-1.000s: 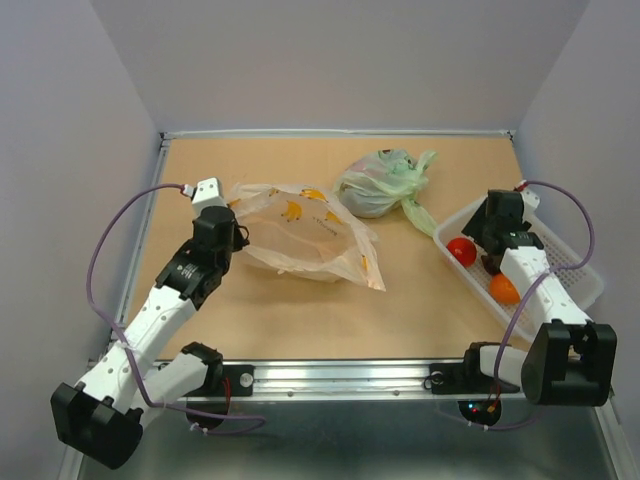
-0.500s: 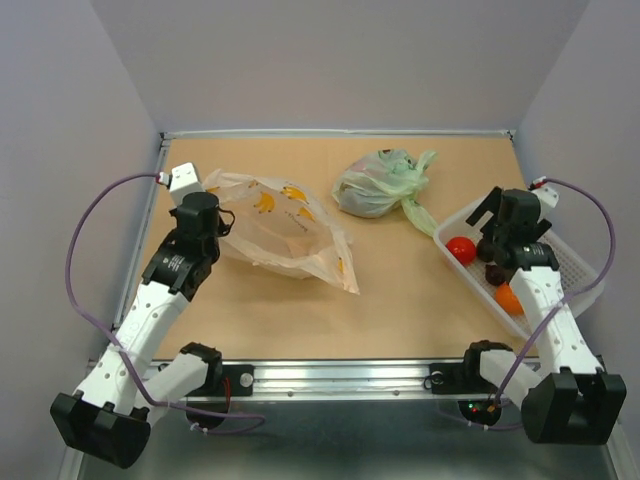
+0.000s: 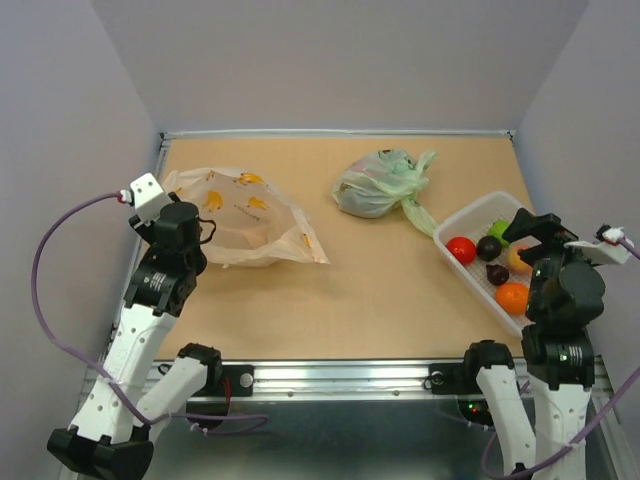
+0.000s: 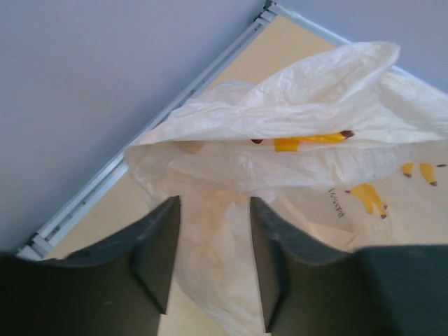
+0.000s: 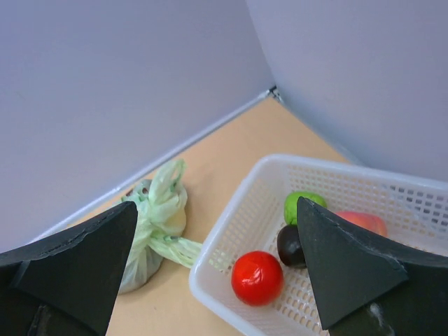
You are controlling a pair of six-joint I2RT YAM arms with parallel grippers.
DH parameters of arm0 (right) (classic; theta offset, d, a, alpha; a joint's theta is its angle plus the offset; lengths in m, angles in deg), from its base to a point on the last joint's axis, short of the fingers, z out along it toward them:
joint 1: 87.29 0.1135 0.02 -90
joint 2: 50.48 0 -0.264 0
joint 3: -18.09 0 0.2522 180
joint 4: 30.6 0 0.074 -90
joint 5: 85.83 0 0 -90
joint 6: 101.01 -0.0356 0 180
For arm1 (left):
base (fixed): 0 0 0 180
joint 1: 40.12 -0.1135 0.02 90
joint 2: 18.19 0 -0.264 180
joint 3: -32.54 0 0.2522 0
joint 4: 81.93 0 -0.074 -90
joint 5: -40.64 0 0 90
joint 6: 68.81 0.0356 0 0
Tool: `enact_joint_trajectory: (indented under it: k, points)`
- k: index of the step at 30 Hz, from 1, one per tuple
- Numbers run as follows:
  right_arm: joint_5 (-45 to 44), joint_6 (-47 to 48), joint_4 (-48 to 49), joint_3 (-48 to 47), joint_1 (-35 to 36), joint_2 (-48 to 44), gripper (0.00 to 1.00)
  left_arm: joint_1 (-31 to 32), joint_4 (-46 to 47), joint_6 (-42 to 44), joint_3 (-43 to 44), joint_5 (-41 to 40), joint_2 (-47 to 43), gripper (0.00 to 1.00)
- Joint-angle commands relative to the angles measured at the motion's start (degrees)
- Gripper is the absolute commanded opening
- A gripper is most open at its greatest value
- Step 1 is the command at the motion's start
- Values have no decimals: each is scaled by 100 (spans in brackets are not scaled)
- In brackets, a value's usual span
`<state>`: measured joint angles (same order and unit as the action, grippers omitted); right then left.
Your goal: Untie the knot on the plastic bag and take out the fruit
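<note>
The translucent white plastic bag (image 3: 248, 215) lies flattened and crumpled at the left of the table; its knot cannot be made out in any view. My left gripper (image 3: 204, 232) is at the bag's left end. In the left wrist view the left gripper (image 4: 213, 210) is open, with loose film of the bag (image 4: 308, 119) lying between the fingers (image 4: 157, 259), not pinched. Fruit lies in the white basket (image 3: 455, 222): a red one (image 3: 461, 250), an orange one (image 3: 511, 298) and others. My right gripper (image 3: 535, 228) hangs wide open and empty above the basket (image 5: 231, 210).
A tied pale green bag (image 3: 378, 185) sits at the back centre, its tail pointing toward the basket; it also shows as the green bag (image 5: 150, 224) in the right wrist view. A raised metal rail (image 3: 340, 132) and grey walls bound the table.
The left arm drew back to the left, dragging the bag with it, and its jaws went from shut to apart. The right arm rose out of the basket and pulled back.
</note>
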<state>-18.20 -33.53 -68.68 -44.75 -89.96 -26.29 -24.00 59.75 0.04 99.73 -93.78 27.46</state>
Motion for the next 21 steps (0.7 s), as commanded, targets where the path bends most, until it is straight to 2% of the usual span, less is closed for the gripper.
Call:
enact_joint_trajectory:
  k: [1, 2, 5, 12, 17, 21]
  points:
    - [136, 468, -29, -207, -14, -641, 100, -30, -180, -100, 177, -462, -328, 64]
    - [206, 494, -47, -207, -14, -774, 100, -21, -225, -109, 185, -436, -415, 74]
    - [399, 678, -56, -260, -14, -1091, 100, -30, -436, -170, 291, -366, -583, 92]
    - [445, 935, -310, -401, 118, -1460, 100, -21, -691, -179, 405, -155, -1365, 99]
    - [506, 732, -653, -594, 443, -1715, 100, -21, -972, -58, 738, 433, -2014, 99]
    - [541, 749, -1012, -804, 611, -1970, 100, -30, -1191, 40, 967, 610, -2323, 99]
